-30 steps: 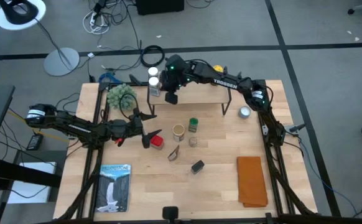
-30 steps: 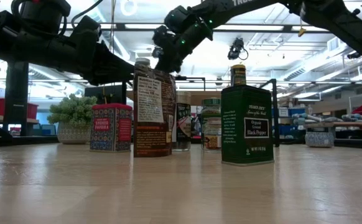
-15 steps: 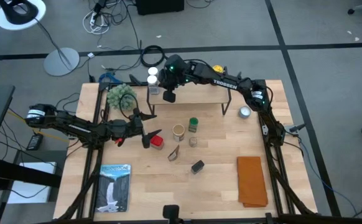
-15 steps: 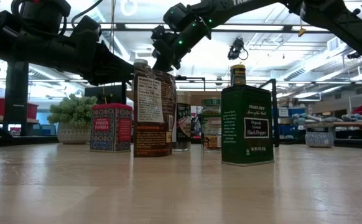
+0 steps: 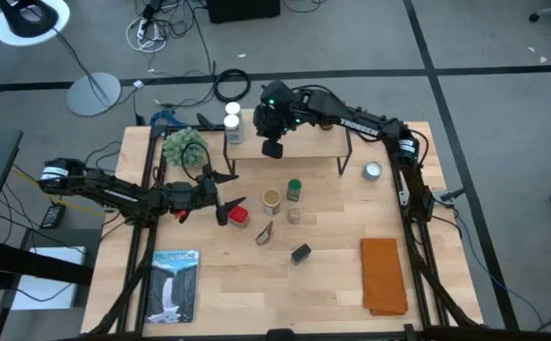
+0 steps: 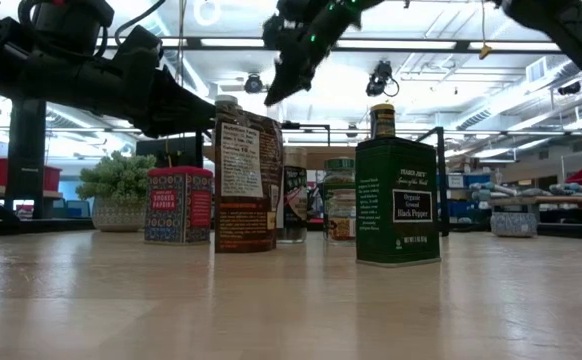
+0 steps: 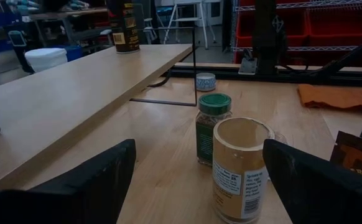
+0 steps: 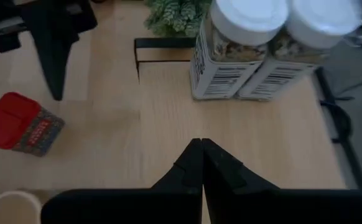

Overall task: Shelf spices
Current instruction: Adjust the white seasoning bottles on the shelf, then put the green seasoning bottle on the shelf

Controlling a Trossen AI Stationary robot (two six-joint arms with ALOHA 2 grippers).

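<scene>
High view: the right gripper (image 5: 272,149) is hanging over the front edge of the shelf (image 5: 304,142) at the far side of the table (image 5: 332,284), holding nothing, while two white-capped jars (image 5: 232,124) are standing together at the shelf's left end and a yellow-capped jar (image 5: 332,104) is showing at its far edge behind the arm. The left gripper (image 5: 221,194) is hovering with its fingers spread wide, just left of the red tin (image 5: 240,216); to the right of that tin, the tan canister (image 5: 272,200), a green-capped jar (image 5: 294,189), a small jar (image 5: 294,216), the orange packet (image 5: 265,234) and the black box (image 5: 300,253) are clustered mid-table. Low view: the brown packet (image 6: 243,180) is showing only a fine-print label that cannot be read, the dark green tin (image 6: 397,200) is reading "Trader Joe's Organic Ground Black Pepper", and the red tin (image 6: 179,204) is reading "Smoked Paprika". Left wrist view: the two dark fingers (image 7: 91,180) are standing far apart, touching nothing, with the tan canister (image 7: 242,168) and green-capped jar (image 7: 213,127) between them farther off. Right wrist view: the fingers (image 8: 196,163) are pressed together, empty, above the shelf board (image 8: 274,143) near the two white-capped jars (image 8: 255,43), whose barcode labels are facing the camera.
</scene>
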